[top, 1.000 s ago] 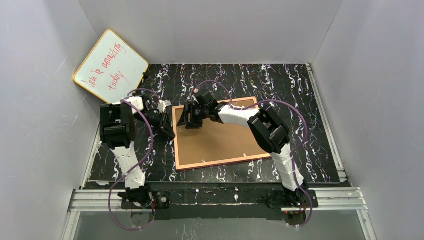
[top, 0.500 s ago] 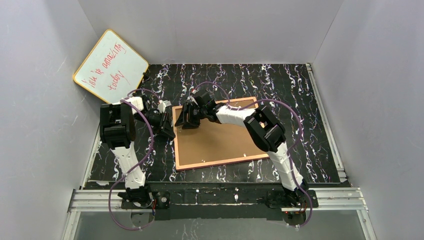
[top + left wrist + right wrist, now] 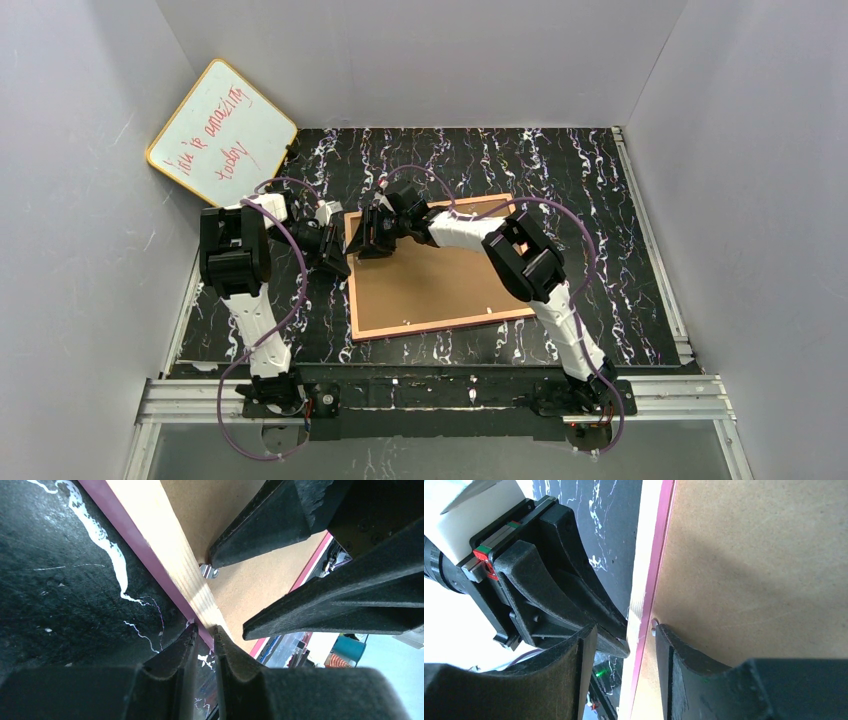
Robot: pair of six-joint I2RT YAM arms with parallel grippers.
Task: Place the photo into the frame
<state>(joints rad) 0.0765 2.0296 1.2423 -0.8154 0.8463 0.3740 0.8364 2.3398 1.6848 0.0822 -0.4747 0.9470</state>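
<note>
Pinching the frame (image 3: 167, 550) — left gripper (image 3: 204, 630) (nearly closed); right gripper (image 3: 625, 627) straddles it, half-open.

overhead; wrist close-ups sharing frame (image 3: 165, 545) edge

- There's the frame (image 3: 165, 555), rim running between the left gripper (image 3: 205, 630) jaws, contact itself hidden.
- And the metal tab (image 3: 654, 625), half tucked behind one right gripper (image 3: 626, 629) jaw.

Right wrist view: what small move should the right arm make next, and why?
Probably nudge the metal tab sideways with the jaw tip beside it. The right jaws stand apart astride the rail of the frame, one tip at the tab on the backing board, while the left jaws pinch that rail, seemingly steadying it.
</note>
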